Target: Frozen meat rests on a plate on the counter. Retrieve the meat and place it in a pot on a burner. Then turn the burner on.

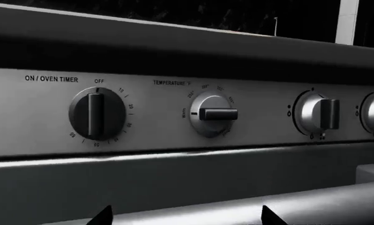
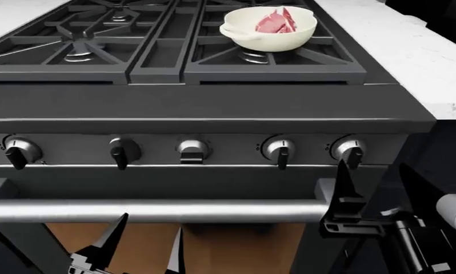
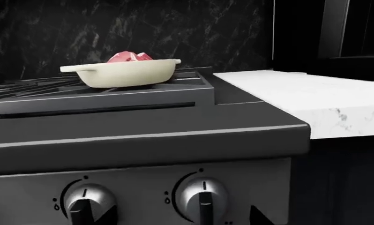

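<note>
The cream pot stands on the front right burner of the black stove, with the red-pink meat inside it. The right wrist view shows the pot and meat too. No flame shows. My right gripper is open and empty, just in front of and below the rightmost knob. In the right wrist view that knob sits between my open right gripper's fingertips, not touched. My left gripper is open, low by the oven handle. The plate is out of view.
Several knobs line the stove front: a far-left one, the timer knob and the temperature knob. The oven handle bar runs below them. White counter lies right of the stove.
</note>
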`<state>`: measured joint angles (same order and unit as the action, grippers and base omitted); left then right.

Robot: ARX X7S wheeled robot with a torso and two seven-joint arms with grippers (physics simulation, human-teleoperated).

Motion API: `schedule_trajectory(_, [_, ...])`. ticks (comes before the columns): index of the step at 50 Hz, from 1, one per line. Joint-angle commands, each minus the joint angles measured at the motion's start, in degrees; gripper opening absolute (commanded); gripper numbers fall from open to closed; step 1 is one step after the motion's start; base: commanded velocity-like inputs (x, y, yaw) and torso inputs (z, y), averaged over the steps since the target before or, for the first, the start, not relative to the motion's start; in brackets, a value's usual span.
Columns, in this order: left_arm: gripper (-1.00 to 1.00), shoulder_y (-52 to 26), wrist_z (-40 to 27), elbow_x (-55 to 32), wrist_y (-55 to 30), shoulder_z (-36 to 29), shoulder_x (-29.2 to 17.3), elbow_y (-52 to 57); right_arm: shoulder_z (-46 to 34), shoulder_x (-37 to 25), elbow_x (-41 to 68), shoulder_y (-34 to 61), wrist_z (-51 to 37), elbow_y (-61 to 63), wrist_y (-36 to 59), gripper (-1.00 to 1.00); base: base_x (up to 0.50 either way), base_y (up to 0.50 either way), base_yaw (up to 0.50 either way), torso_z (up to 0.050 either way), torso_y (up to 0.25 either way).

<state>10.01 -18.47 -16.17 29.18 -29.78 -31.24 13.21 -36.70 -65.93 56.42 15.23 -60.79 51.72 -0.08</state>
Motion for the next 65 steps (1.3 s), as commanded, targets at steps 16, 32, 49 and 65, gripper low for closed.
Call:
schedule_trajectory(16, [1.0, -1.8, 4.9, -7.6, 3.3, -1.7, 1.8, -5.3, -0.9, 2.1, 8.5, 9.6, -0.1, -2.6, 10.8, 1.0, 0.0, 0.0, 0.0, 0.0, 0.0])
schedule_trajectory(32, [1.0, -1.5, 5.0, -8.7, 4.1, -1.4, 2.3, -6.3, -1.5, 4.7, 10.0, 12.0, 2.2, -7.6, 12.7, 1.0, 0.0, 0.0, 0.0, 0.0, 0.0])
schedule_trajectory(49, [1.0, -1.7, 5.5, -10.0, 4.9, -1.2, 2.7, -7.7, -2.5, 7.0, 10.1, 15.6, 3.0, -12.2, 16.8, 1.0, 0.0, 0.0, 0.0, 0.0, 0.0])
schedule_trajectory(65, [1.0, -1.6, 5.6, -10.6, 5.1, -1.1, 2.9, -8.1, -3.2, 8.7, 10.3, 17.6, 4.4, -15.6, 19.0, 1.0, 0.0, 0.0, 0.0, 0.0, 0.0])
